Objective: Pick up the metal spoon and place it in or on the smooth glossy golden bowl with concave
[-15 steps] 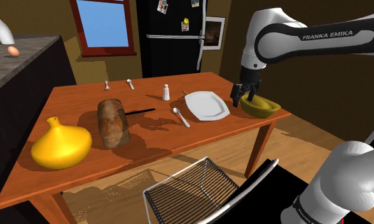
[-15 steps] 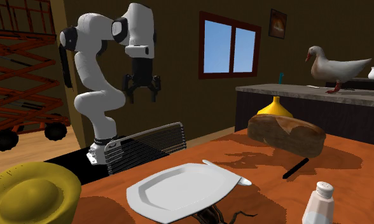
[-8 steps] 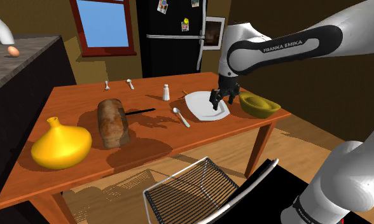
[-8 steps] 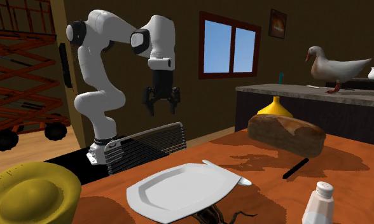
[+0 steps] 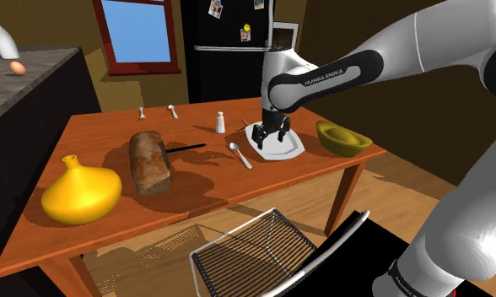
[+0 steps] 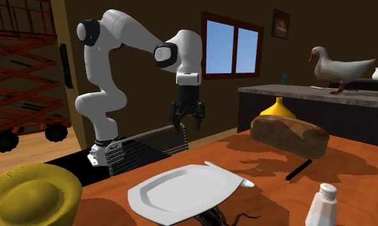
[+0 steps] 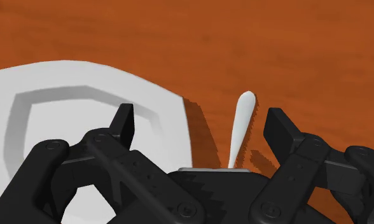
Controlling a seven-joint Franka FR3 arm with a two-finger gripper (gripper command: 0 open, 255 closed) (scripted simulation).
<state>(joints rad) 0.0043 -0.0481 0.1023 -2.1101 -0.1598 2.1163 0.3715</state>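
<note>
The all-black two-finger gripper (image 7: pixel 201 121) hung open and empty over the slim pale metal spoon (image 7: pixel 242 124), which lay flat on the orange-brown wooden table (image 7: pixel 275 51) just beside the white plate (image 7: pixel 46 102), so descending risked one finger striking the plate's rim and the thin handle skidding free.

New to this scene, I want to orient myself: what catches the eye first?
The black gripper, fingers open, hangs above the edge of the white plate. A pale spoon lies beside that plate, and the golden bowl sits at the end of the table on the shoulder view's right.
</note>
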